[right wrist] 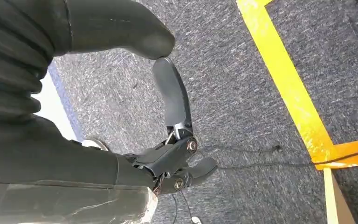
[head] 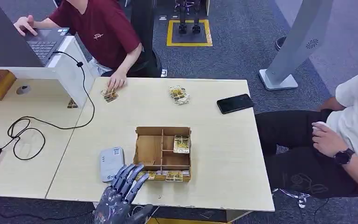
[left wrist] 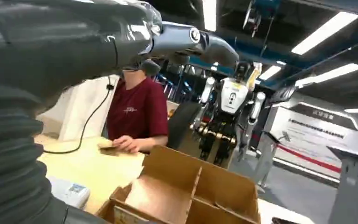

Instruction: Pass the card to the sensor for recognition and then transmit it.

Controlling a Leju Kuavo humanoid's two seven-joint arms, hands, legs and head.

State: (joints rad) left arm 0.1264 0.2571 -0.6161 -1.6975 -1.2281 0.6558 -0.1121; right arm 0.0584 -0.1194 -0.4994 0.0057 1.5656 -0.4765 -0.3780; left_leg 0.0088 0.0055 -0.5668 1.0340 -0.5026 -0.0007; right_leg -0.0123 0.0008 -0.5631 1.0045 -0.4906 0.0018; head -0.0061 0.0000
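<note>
Two tables (head: 223,154) stand edge to edge and carry everything the task needs; the near one puts the working items within reach of the robot's left arm. A person in a dark red shirt (head: 103,29) sits at the far side with one hand on a card packet (head: 109,95), probably to supply or collect cards. A second person in a white top (head: 354,121) sits at the right, well apart from the work area.

At the near edge sits an open cardboard box (head: 163,151), split by dividers so cards stay sorted by compartment. One card (head: 182,143) lies flat in the right-hand compartment; further cards (head: 165,176) line the front strip nearest the robot. Just beside the box, on its left, lies the white sensor (head: 111,162), placed so a card travels only a short way from box to reader. Another packet (head: 179,94) and a black phone (head: 234,103) lie near the far edge, outside the working zone.

The left hand (head: 121,193) hovers at the table's near edge between sensor and box, fingers spread wide and holding nothing. Judged from this pose, it is positioned for picking a card; no card has yet been lifted.

The right hand (right wrist: 168,140) hangs beside the body over grey carpet, fingers loosely apart and empty, kept clear of the task.
</note>
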